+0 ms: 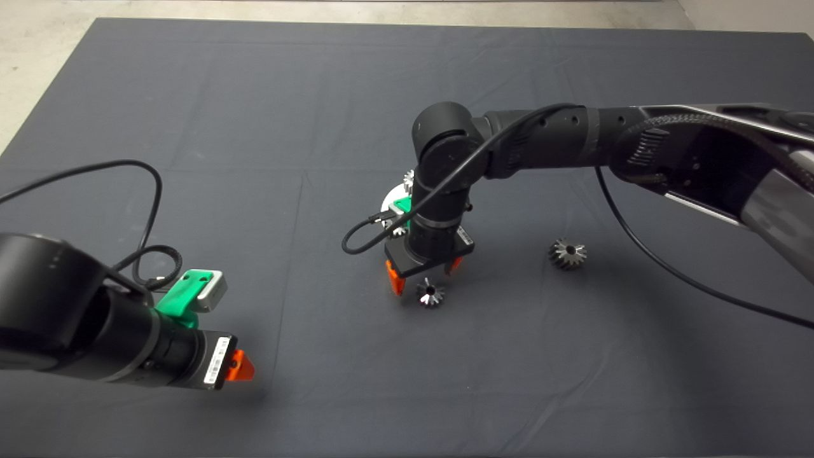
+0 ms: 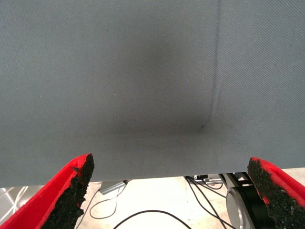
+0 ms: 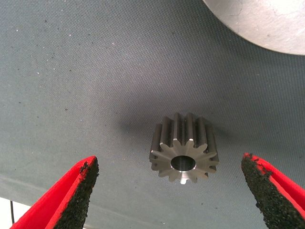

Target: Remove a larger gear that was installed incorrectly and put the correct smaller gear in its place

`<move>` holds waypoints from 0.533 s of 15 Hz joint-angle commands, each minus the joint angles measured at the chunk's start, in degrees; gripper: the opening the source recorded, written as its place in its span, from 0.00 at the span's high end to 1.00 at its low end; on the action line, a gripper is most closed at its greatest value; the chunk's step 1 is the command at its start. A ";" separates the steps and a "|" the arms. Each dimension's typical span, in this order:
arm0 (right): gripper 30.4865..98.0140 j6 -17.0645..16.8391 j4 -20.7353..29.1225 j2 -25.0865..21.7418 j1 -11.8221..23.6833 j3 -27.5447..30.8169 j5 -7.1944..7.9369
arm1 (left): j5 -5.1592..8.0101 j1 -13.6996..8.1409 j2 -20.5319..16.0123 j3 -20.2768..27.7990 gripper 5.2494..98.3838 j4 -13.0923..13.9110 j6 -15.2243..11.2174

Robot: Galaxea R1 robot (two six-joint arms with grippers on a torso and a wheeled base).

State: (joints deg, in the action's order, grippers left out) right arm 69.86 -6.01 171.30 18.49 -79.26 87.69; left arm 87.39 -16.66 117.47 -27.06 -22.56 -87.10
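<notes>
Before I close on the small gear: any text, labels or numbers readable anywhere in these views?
Left gripper: white sticker on its wrist body, print too small to read.
Smaller gear, larger gear, mat: no markings visible.
Nothing else legible.

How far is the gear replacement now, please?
Done, it seems: the larger gear lies loose on the mat, away from the white base. In hand: the right gripper hovers open over the smaller gear, not gripping. Left: grasp it and install it. The left gripper waits, open.
</notes>
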 commanded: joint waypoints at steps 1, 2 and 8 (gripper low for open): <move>0.28 -0.17 -1.72 0.40 -1.70 0.18 5.56 | 2.25 -0.04 -0.17 0.10 0.16 -0.64 -0.53; 0.28 -0.16 -1.81 0.31 -1.97 0.09 5.56 | 2.25 -0.04 -0.17 0.18 0.16 -0.73 -0.53; 0.28 2.03 -11.92 -2.33 -2.23 7.56 5.56 | 2.34 -0.04 -0.43 0.45 0.16 -1.26 -0.53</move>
State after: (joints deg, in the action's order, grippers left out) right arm 70.21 -10.53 170.26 15.43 -77.67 87.70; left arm 87.39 -16.66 117.47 -27.04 -23.00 -87.39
